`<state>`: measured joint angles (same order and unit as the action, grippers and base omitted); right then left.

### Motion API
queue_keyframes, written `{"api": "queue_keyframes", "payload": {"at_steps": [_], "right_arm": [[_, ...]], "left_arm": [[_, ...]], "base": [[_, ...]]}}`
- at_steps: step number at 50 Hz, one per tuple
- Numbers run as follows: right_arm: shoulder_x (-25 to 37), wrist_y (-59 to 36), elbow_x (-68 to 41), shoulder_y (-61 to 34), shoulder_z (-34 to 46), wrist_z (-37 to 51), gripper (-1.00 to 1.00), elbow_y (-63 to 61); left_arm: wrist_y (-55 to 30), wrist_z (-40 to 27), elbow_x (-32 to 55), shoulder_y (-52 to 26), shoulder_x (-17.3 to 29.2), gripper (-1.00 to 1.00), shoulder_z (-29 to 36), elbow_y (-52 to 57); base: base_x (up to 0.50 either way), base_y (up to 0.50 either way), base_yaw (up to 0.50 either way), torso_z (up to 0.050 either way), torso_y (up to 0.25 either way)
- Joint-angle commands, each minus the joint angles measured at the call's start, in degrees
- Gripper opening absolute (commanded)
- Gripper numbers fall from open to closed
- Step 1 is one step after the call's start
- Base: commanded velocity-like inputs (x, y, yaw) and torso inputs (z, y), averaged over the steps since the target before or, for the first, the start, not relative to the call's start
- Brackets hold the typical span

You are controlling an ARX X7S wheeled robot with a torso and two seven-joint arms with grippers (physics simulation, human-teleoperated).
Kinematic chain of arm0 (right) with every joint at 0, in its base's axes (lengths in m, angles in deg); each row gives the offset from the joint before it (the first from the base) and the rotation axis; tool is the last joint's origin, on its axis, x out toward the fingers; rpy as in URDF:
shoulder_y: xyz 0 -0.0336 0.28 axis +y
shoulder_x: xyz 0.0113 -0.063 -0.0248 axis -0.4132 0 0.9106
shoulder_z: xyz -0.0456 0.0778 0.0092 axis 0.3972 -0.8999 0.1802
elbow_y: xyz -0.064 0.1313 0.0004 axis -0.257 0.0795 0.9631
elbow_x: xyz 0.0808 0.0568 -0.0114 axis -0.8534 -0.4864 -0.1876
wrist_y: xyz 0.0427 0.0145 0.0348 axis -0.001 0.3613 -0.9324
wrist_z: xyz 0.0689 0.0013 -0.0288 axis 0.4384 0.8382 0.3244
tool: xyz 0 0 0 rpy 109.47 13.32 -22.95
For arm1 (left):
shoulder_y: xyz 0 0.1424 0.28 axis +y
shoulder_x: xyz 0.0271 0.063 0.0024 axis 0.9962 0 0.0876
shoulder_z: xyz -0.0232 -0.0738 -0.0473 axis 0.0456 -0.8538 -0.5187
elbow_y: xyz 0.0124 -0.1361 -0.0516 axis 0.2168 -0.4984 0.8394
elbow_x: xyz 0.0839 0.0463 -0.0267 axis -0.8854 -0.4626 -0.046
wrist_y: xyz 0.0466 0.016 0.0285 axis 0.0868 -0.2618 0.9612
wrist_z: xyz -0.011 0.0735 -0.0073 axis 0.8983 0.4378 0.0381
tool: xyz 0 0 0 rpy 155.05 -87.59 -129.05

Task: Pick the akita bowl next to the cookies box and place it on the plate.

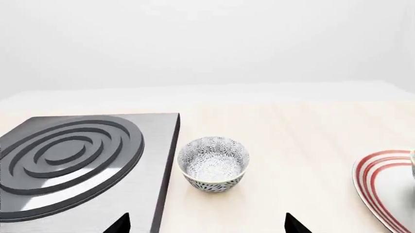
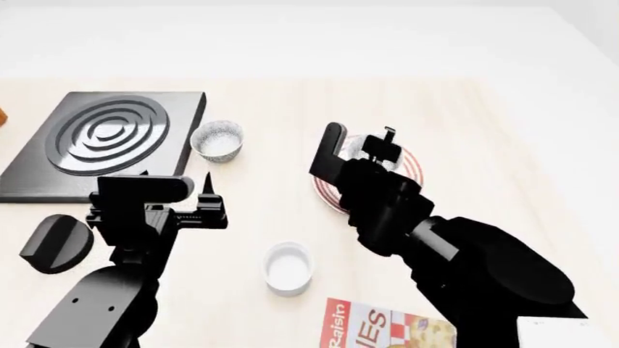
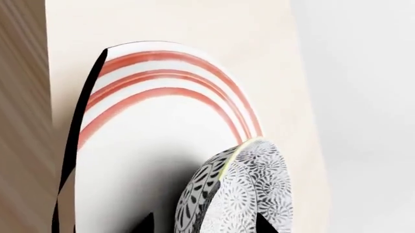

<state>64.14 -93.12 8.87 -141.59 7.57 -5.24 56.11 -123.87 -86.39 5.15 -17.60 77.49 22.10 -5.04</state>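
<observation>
The akita bowl [image 3: 250, 187], grey-and-white patterned, sits between the fingertips of my right gripper [image 3: 202, 224], which is partly open around its rim. It rests on the white plate with red rings [image 3: 162, 102] and casts a shadow on the plate's middle. From the head camera, the right gripper [image 2: 363, 145] and the bowl [image 2: 358, 150] are over the plate [image 2: 413, 170]. The red cookies box [image 2: 372, 326] lies at the near edge. My left gripper [image 1: 207, 225] is open and holds nothing, a short way from a look-alike patterned bowl [image 1: 213, 164].
The look-alike bowl [image 2: 217, 140] stands beside a dark burner slab with concentric rings [image 2: 106, 141]. A plain white cup [image 2: 288, 268] stands near the front, left of the cookies box. A dark round object [image 2: 56, 243] lies at the left.
</observation>
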Motion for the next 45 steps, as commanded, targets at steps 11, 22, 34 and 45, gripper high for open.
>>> {"api": "queue_keyframes", "payload": {"at_steps": [11,22,34,45], "right_arm": [[0.01,-2.41,-4.62,-2.98,0.05,-3.41,1.0,0.58],[0.01,-2.47,-5.27,-4.55,-0.05,-3.39,1.0,0.9],[0.06,-1.55,-8.85,-8.99,-1.81,-8.89,1.0,2.02],[16.58,-15.42,-22.87,-16.18,-9.71,-15.63,1.0,-27.19]], "left_arm": [[-0.66,0.15,0.65,-0.11,0.73,1.0,0.52,0.56],[0.49,0.3,0.51,0.6,0.83,1.0,0.75,0.13],[0.49,-0.03,0.85,0.57,0.97,1.0,0.55,0.63],[-1.48,-1.16,2.29,-0.73,0.95,1.0,-0.64,1.91]], "base": [[0.0,0.0,0.0,0.0,0.151],[0.0,0.0,0.0,0.0,0.25],[0.0,0.0,0.0,0.0,0.25],[0.0,0.0,0.0,0.0,0.039]]}}
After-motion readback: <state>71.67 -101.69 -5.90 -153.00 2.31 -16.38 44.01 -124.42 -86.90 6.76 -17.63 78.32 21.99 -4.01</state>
